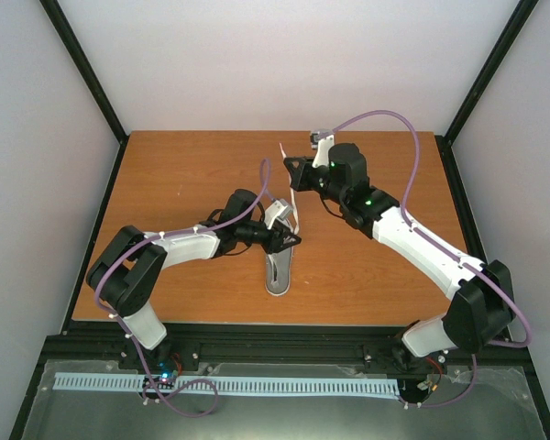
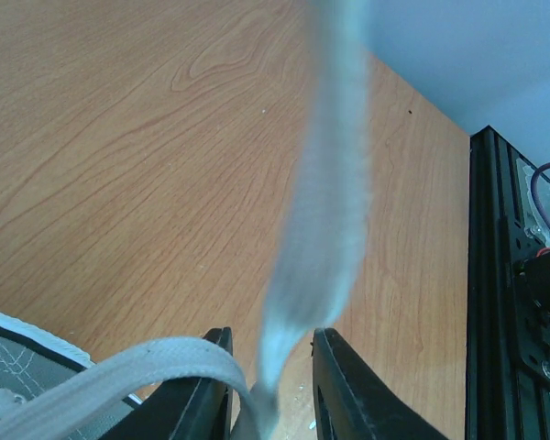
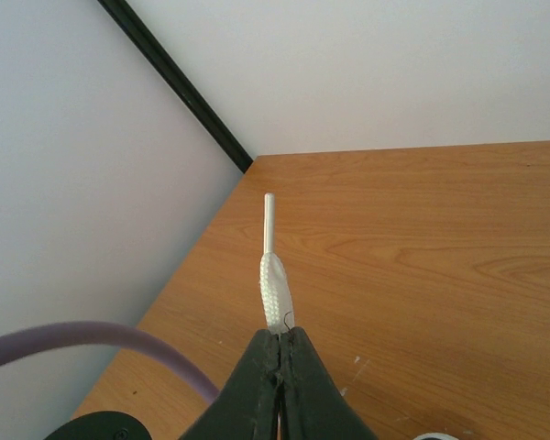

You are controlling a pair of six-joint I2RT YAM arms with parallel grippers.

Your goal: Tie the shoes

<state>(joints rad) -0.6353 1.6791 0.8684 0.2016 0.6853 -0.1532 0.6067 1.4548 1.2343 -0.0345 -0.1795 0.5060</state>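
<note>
**Left gripper (image 1: 290, 239).** It reaches in from 9 o'clock and sits at the 12 o'clock end of the small grey canvas low-top sneaker (image 1: 277, 273). In the left wrist view we find its black fingers (image 2: 197, 399) standing partly spread. A flat white woven lace (image 2: 325, 229) rises out of the gap between them, blurred by nearness. The gap is wider than the lace, and we cannot tell whether either pad touches it. A second white strand (image 2: 137, 365) curves across the front of one finger towards the sneaker's grey upper at 8 o'clock of that view.

**Right gripper (image 1: 294, 171).** It hangs at 12 o'clock from the sneaker, well apart from it. The right wrist view shows its jaws pressed together on the lace end, with the woven tip and the stiff white aglet (image 3: 269, 220) standing up out of the pinch.

**Task item.** The sneaker lies on the brown wood-grain table (image 1: 183, 174), slightly toward 6 o'clock of its centre, its length running 12 to 6. Its lace runs up to the right gripper.
</note>
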